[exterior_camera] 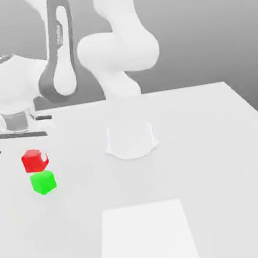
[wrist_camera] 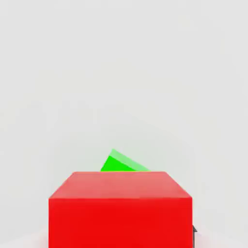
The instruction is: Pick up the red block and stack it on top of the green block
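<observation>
**Red cube carried above the green cube, ready to stack**

A white simulated robot arm reaches toward the exterior view's left over a plain white table. Its two-finger gripper hangs just above a small matte bright red cube, which sits off the table surface, directly over and slightly behind a small matte bright green cube resting on the table. The red cube appears lifted and so is probably pinched, but the fingers themselves are hidden; I cannot tell how they stand.

From the hand view, the red cube sits close under the camera, with a corner of the green cube peeking out beyond its far edge. That offset suggests the two are not quite lined up, so a small shift is likely needed before lowering, or the red cube could land off-centre and tip
</observation>
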Controlling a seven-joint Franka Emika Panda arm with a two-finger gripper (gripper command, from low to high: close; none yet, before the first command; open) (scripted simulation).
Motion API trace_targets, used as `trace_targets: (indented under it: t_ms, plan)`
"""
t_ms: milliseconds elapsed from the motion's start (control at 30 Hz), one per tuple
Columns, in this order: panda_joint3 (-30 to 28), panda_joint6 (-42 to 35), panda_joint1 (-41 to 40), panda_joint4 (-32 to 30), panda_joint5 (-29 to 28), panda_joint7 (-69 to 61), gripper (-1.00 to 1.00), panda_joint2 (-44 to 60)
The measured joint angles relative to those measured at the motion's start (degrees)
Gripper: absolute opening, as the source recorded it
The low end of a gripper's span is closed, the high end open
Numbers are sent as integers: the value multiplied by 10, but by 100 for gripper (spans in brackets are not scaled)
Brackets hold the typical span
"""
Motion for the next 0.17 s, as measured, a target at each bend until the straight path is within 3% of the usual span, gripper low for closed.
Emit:
trace_targets:
  t_ms: [100, 133, 167]
  plan:
    - [-1, 35, 26, -1, 74, -51, -100, 40]
    - [1, 44, 32, -1, 103, -71, 100, 52]
    - [1, 44, 32, -1, 103, -71, 100, 52]
